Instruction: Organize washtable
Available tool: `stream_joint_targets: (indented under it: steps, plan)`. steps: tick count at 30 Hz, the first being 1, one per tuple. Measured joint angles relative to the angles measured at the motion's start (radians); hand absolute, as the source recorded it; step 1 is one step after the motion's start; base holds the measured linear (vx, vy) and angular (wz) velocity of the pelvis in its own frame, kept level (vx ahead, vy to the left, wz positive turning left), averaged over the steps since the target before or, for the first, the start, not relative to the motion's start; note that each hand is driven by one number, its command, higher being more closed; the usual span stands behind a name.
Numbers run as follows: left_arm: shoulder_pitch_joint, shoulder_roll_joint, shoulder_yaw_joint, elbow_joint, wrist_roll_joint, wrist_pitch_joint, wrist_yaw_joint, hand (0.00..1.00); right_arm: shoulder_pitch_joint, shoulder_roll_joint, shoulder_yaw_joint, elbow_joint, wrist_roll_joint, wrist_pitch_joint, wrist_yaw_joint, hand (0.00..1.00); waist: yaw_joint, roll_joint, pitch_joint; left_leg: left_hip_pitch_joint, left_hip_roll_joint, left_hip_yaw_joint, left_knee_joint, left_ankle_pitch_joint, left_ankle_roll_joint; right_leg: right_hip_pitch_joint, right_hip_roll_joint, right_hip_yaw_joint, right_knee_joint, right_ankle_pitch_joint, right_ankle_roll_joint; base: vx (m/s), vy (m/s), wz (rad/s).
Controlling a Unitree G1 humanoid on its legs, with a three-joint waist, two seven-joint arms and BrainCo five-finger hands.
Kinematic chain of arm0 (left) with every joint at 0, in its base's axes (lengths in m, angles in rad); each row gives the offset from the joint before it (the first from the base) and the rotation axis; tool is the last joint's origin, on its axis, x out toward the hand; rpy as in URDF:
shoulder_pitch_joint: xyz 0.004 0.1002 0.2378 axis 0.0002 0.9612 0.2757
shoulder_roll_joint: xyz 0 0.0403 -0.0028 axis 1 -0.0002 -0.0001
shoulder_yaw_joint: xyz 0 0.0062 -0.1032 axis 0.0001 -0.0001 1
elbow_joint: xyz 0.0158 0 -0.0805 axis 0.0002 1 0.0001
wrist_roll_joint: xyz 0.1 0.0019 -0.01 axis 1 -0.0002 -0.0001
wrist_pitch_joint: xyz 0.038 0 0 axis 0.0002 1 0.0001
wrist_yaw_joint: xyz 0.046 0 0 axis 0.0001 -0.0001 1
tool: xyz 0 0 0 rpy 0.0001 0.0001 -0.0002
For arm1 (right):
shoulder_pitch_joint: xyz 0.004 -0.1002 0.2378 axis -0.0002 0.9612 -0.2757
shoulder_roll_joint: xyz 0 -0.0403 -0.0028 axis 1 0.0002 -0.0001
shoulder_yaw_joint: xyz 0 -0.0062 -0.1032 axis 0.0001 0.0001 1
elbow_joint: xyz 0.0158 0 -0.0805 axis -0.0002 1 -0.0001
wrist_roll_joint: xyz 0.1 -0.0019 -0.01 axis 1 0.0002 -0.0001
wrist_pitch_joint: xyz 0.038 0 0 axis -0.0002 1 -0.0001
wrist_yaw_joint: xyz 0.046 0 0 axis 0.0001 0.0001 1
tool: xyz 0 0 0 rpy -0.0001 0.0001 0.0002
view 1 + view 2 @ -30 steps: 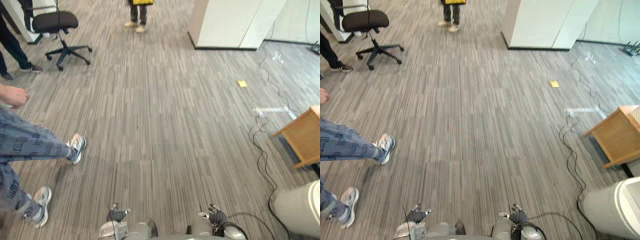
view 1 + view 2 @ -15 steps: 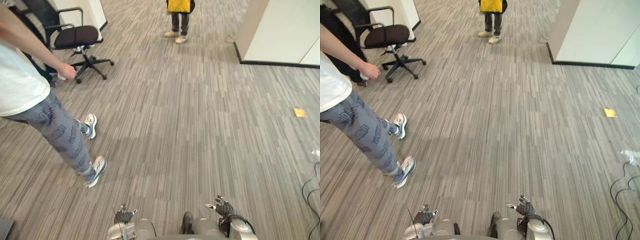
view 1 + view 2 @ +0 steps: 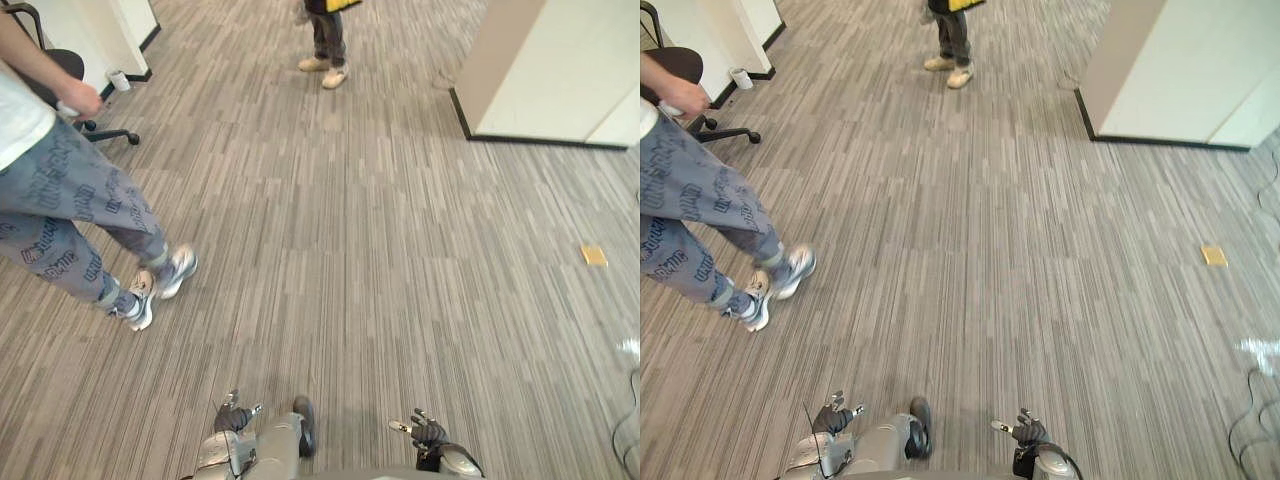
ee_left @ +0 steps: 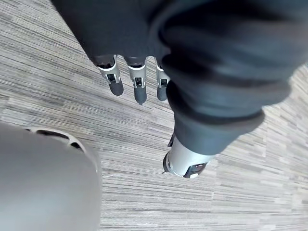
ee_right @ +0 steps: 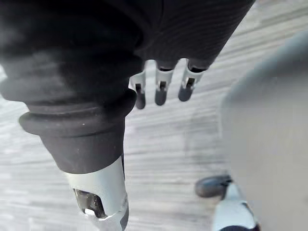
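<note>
My left hand (image 3: 232, 418) hangs low at the bottom edge over striped grey carpet (image 3: 360, 260). In the left wrist view its fingers (image 4: 139, 86) are straight and hold nothing. My right hand (image 3: 425, 432) hangs the same way at the lower right. Its fingers (image 5: 161, 89) are relaxed and empty above the carpet in the right wrist view.
A person in patterned grey trousers (image 3: 70, 215) steps across the floor at the left, with a hand (image 3: 78, 100) near a black office chair (image 3: 70, 70). Another person's legs (image 3: 325, 40) stand at the top. A white partition (image 3: 545, 65) fills the top right. A yellow note (image 3: 594, 256) lies on the floor at the right.
The whole picture has shifted, so the camera has moved. The person at the left has taken a step. Both hands still hang low and empty.
</note>
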Motion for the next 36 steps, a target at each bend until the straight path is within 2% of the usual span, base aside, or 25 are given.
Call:
stream_joint_targets:
  steps: [2, 5, 7, 9, 11, 12, 13, 14, 15, 16, 18, 20, 22, 23, 24, 25, 26, 27, 28, 29, 30, 31, 33, 34, 36]
  plan:
    - [0.010, -0.006, -0.043, 0.011, 0.001, 0.003, 0.000, 0.00, 0.001, -0.022, 0.002, -0.016, 0.000, -0.013, 0.000, 0.00, -0.012, 0.030, 0.009, 0.192, -0.002, -0.024, -0.116, -0.035, -0.001, -0.129, 0.021, -0.131, -0.013, -0.087, -0.105, 0.57, 0.189, 0.04]
    - [-0.026, -0.008, -0.094, 0.037, 0.004, 0.003, 0.000, 0.00, 0.006, -0.030, -0.016, -0.036, 0.012, -0.023, 0.002, 0.00, -0.040, 0.037, 0.020, 0.303, -0.002, -0.072, -0.187, -0.059, -0.008, -0.264, 0.041, -0.273, -0.257, -0.119, -0.128, 0.57, 0.091, 0.59]
    - [-0.037, -0.012, -0.117, 0.046, 0.034, 0.003, -0.001, 0.00, -0.009, -0.027, -0.015, -0.045, 0.012, -0.024, 0.002, 0.00, -0.066, 0.036, 0.025, 0.391, -0.005, -0.118, -0.245, -0.086, -0.048, -0.313, 0.075, -0.358, -0.696, 0.018, -0.121, 0.71, 0.029, 0.82]
    - [-0.026, -0.011, -0.124, 0.045, 0.043, 0.001, -0.001, 0.00, -0.012, -0.021, -0.013, -0.041, 0.009, -0.021, 0.000, 0.00, -0.062, 0.015, 0.036, 0.472, -0.019, -0.153, -0.246, -0.121, -0.105, -0.322, 0.078, -0.366, -0.818, 0.072, -0.139, 0.84, -0.052, 0.80]
    - [-0.012, -0.015, -0.110, 0.046, 0.045, 0.001, -0.001, 0.00, -0.010, -0.023, -0.017, -0.046, 0.006, -0.021, 0.002, 0.00, -0.070, 0.029, 0.027, 0.497, -0.002, -0.195, -0.109, -0.161, -0.142, -0.324, 0.099, -0.305, -0.730, 0.167, -0.260, 0.81, -0.106, 0.74]
    - [-0.010, -0.019, -0.104, 0.046, 0.046, 0.001, 0.000, 0.00, -0.009, -0.026, -0.021, -0.052, 0.007, -0.021, 0.003, 0.00, -0.071, 0.041, 0.025, 0.468, 0.015, -0.198, -0.015, -0.159, -0.150, -0.312, 0.098, -0.317, -0.705, 0.181, -0.260, 0.95, -0.166, 0.50]
    - [-0.006, -0.042, -0.063, 0.042, 0.053, 0.001, -0.001, 0.00, -0.008, -0.043, -0.018, -0.079, 0.005, -0.020, 0.007, 0.00, -0.072, 0.092, 0.043, 0.373, 0.082, -0.176, 0.307, -0.083, -0.245, -0.239, 0.124, -0.354, -0.682, 0.193, -0.262, 0.77, -0.119, 0.24]
    - [0.003, -0.057, -0.042, 0.041, 0.052, 0.002, -0.001, 0.00, -0.007, -0.057, -0.011, -0.090, 0.004, -0.017, 0.006, 0.00, -0.067, 0.126, 0.046, 0.325, 0.124, -0.161, 0.434, 0.001, -0.265, -0.208, 0.152, -0.353, -0.684, 0.162, -0.267, 0.92, -0.102, 0.02]
    - [0.016, -0.065, -0.016, 0.034, 0.043, 0.002, -0.001, 0.00, -0.007, -0.064, -0.005, -0.093, 0.004, -0.016, 0.006, 0.00, -0.061, 0.134, 0.049, 0.289, 0.159, -0.148, 0.518, 0.054, -0.278, -0.188, 0.172, -0.346, -0.689, 0.144, -0.275, 0.62, -0.025, -0.44]
    - [0.021, -0.082, 0.025, 0.008, 0.039, 0.002, -0.001, 0.00, -0.011, -0.070, 0.000, -0.091, 0.004, -0.008, -0.005, 0.00, -0.055, 0.159, 0.053, 0.170, 0.264, -0.057, 0.760, 0.023, -0.231, -0.100, 0.214, -0.324, -0.695, 0.074, -0.280, 0.76, -0.050, -0.41]
    - [0.023, -0.057, 0.021, -0.012, 0.039, 0.001, -0.004, 0.00, -0.006, -0.054, 0.001, -0.077, 0.005, 0.006, -0.004, 0.00, -0.051, 0.119, 0.068, 0.081, 0.286, 0.012, 0.779, -0.022, -0.201, 0.037, 0.214, -0.293, -0.769, 0.037, -0.267, 0.78, -0.063, -0.39]
    - [0.020, -0.043, 0.023, -0.034, 0.037, -0.007, -0.003, 0.00, -0.006, -0.041, 0.001, -0.035, 0.008, 0.007, -0.004, 0.00, -0.026, 0.081, 0.057, -0.034, 0.270, 0.092, 0.581, -0.085, -0.179, 0.170, 0.199, -0.235, -0.889, 0.043, -0.249, 0.73, -0.012, -0.71]
    - [0.015, -0.046, 0.018, -0.050, 0.037, -0.017, -0.006, 0.00, -0.011, -0.038, -0.001, -0.031, 0.010, 0.008, -0.005, 0.00, -0.010, 0.079, 0.059, -0.119, 0.218, 0.088, 0.333, -0.081, -0.178, 0.244, 0.176, -0.188, -0.955, 0.028, -0.220, 0.63, 0.118, -0.73]
    - [0.013, -0.048, 0.011, -0.050, 0.037, -0.022, -0.008, 0.00, -0.013, -0.038, -0.002, -0.019, 0.009, 0.007, -0.005, 0.00, -0.004, 0.083, 0.057, -0.142, 0.174, 0.036, 0.084, -0.026, -0.214, 0.285, 0.156, -0.155, -0.984, 0.013, -0.198, 0.61, 0.191, -0.75]
    - [0.015, -0.050, 0.005, -0.050, 0.037, -0.022, -0.009, 0.00, -0.015, -0.043, 0.000, -0.013, 0.009, 0.005, -0.005, 0.00, -0.003, 0.093, 0.051, -0.152, 0.169, 0.010, -0.016, 0.003, -0.237, 0.298, 0.156, -0.142, -1.000, 0.003, -0.187, 0.58, 0.270, -0.87]
    - [0.014, -0.053, 0.003, -0.050, 0.028, -0.026, -0.014, 0.00, -0.019, -0.050, 0.006, 0.003, 0.004, 0.007, -0.005, 0.00, 0.004, 0.109, 0.047, -0.188, 0.174, -0.027, -0.057, 0.095, -0.248, 0.331, 0.158, -0.106, -1.021, -0.025, -0.159, 0.61, 0.347, -0.93]
    - [0.016, -0.053, 0.002, -0.045, 0.028, -0.027, -0.014, 0.00, -0.016, -0.046, 0.020, 0.004, 0.004, 0.007, -0.006, 0.00, 0.007, 0.103, 0.030, -0.179, 0.151, -0.046, -0.027, 0.185, -0.211, 0.347, 0.136, -0.070, -1.005, -0.062, -0.153, 0.62, 0.378, -0.95]
    - [0.016, -0.051, 0.002, -0.047, 0.028, -0.029, -0.016, 0.00, -0.015, -0.041, 0.022, 0.004, 0.003, 0.006, -0.006, 0.00, 0.006, 0.085, 0.024, -0.175, 0.137, -0.051, -0.013, 0.186, -0.197, 0.338, 0.116, -0.055, -0.971, -0.079, -0.159, 0.65, 0.392, -0.78]
    - [0.017, -0.038, -0.001, -0.043, 0.031, -0.028, -0.017, 0.00, -0.011, -0.026, 0.023, -0.007, 0.002, 0.003, -0.004, 0.00, -0.006, 0.061, 0.009, -0.176, 0.113, -0.039, 0.021, 0.146, -0.136, 0.281, 0.085, -0.032, -0.847, -0.098, -0.161, 0.51, 0.307, -0.49]
    - [0.016, -0.031, -0.004, -0.036, 0.029, -0.027, -0.019, 0.00, -0.006, -0.021, 0.023, -0.013, 0.002, -0.001, -0.003, 0.00, -0.011, 0.053, 0.007, -0.170, 0.104, -0.033, 0.038, 0.127, -0.109, 0.245, 0.072, -0.026, -0.756, -0.108, -0.144, 0.73, 0.404, -0.48]
    - [0.001, -0.005, -0.021, -0.021, 0.028, -0.024, -0.020, 0.00, -0.007, -0.010, 0.022, -0.013, 0.000, -0.006, -0.004, 0.00, -0.008, 0.013, 0.013, -0.118, 0.081, 0.004, 0.058, 0.069, -0.074, 0.129, 0.029, 0.000, -0.440, -0.093, -0.087, 0.71, 0.363, -0.31]
    - [-0.012, 0.010, -0.035, -0.008, 0.029, -0.013, -0.020, 0.00, -0.010, -0.009, 0.024, -0.010, -0.002, -0.001, -0.002, 0.00, -0.011, -0.003, 0.024, -0.061, 0.063, 0.018, 0.058, 0.035, -0.056, 0.061, 0.002, 0.009, -0.253, -0.051, -0.024, 0.59, 0.290, -0.24]
    - [-0.019, 0.021, -0.067, 0.020, 0.030, 0.005, -0.018, 0.00, -0.010, -0.015, 0.027, -0.014, -0.006, 0.000, -0.001, 0.00, -0.024, 0.006, 0.036, 0.072, 0.048, 0.023, 0.031, -0.018, -0.033, -0.001, -0.035, -0.064, -0.041, -0.069, -0.062, 0.55, 0.218, -0.10]
    - [-0.013, 0.021, -0.075, 0.027, 0.030, 0.007, -0.016, 0.00, -0.010, -0.027, 0.049, -0.015, -0.011, -0.002, -0.002, 0.00, -0.026, 0.014, 0.040, 0.175, 0.048, 0.026, -0.034, -0.028, -0.030, -0.034, -0.031, -0.129, -0.020, -0.105, -0.111, 0.64, 0.232, -0.13]
    - [-0.007, 0.020, -0.090, 0.034, 0.030, 0.008, -0.014, 0.00, -0.010, -0.034, 0.070, -0.026, -0.023, -0.011, -0.002, 0.00, -0.037, 0.025, 0.040, 0.274, 0.053, 0.029, -0.119, -0.027, -0.031, -0.095, -0.013, -0.215, -0.077, -0.140, -0.136, 0.45, 0.128, -0.09]
